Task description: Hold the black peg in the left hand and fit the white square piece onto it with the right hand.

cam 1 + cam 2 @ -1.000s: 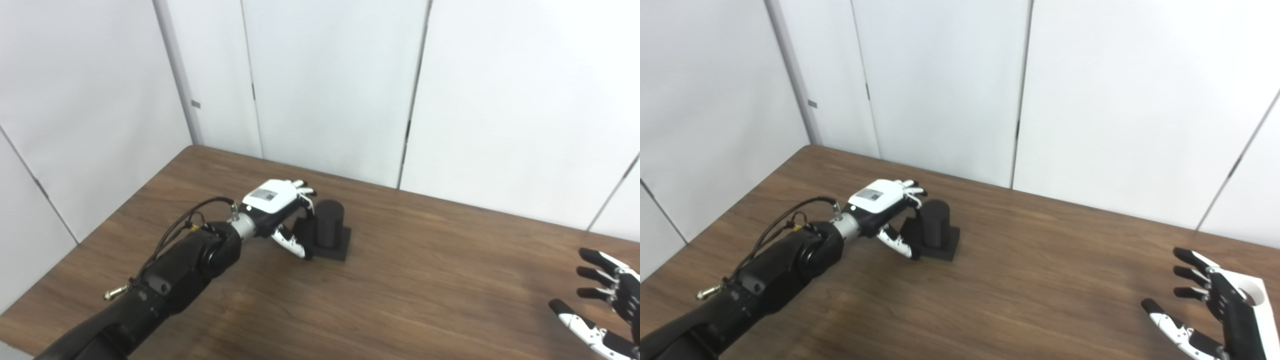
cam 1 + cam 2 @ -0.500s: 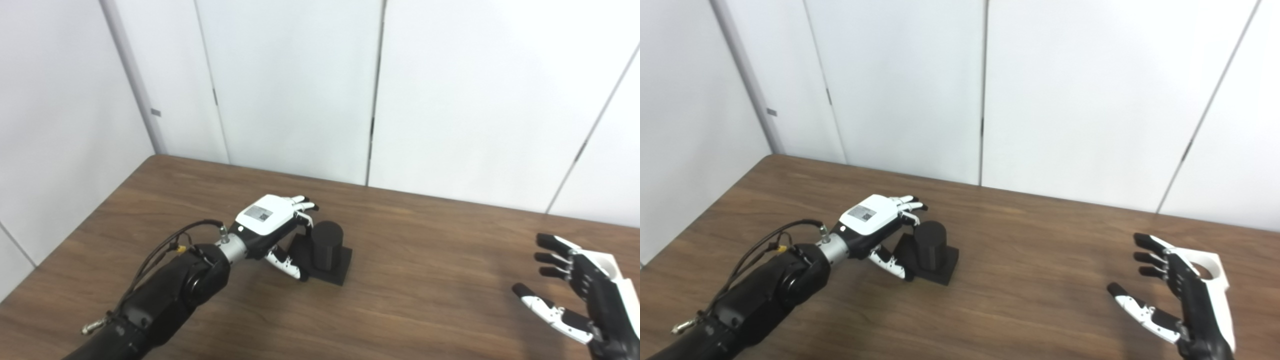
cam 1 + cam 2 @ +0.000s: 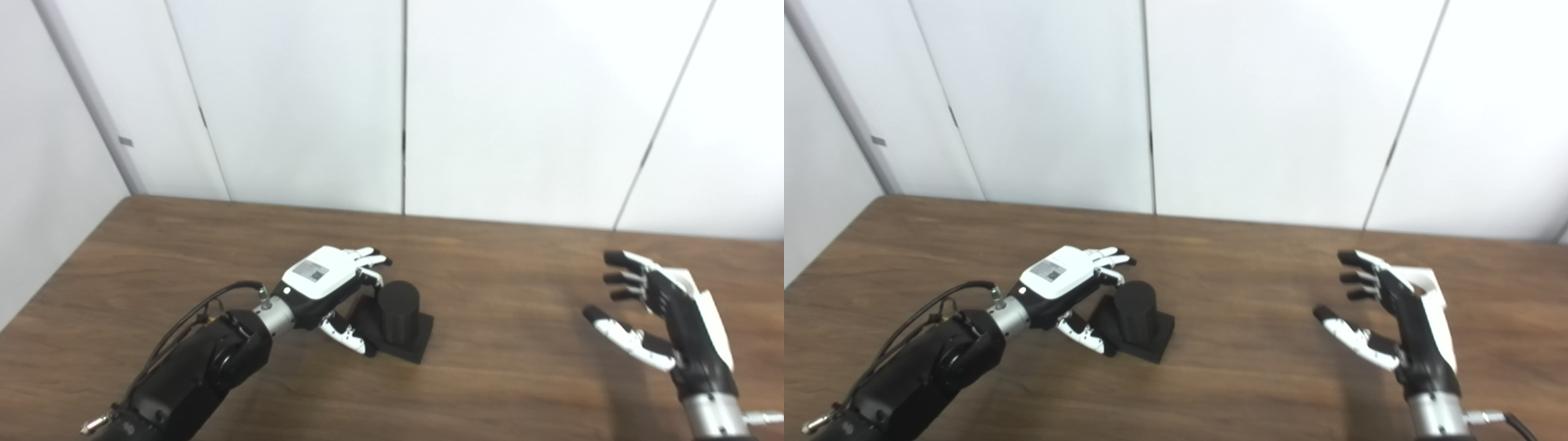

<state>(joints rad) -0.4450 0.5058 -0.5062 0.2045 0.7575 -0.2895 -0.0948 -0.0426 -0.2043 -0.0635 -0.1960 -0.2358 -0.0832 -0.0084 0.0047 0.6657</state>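
Observation:
The black peg (image 3: 398, 304) is a short cylinder standing upright on a square black base, left of the table's middle. My left hand (image 3: 321, 280) is cupped at its left side. The fingers (image 3: 369, 257) reach over behind the peg and the thumb (image 3: 346, 334) lies by the base's front corner, not closed on it. My right hand (image 3: 1396, 309) hovers open at the right, fingers spread, palm facing left. The white square piece (image 3: 1435, 298) lies just behind that hand, mostly hidden by it. Part of a round hole shows near its far end.
The brown wooden table (image 3: 508, 349) spans the view, its far edge against white wall panels (image 3: 404, 110) and its left edge at the picture's left. Bare wood separates the peg from my right hand.
The whole picture has swung to the right, so the camera moved. My left hand stays cupped beside the peg. My right hand stays open in front of the white piece.

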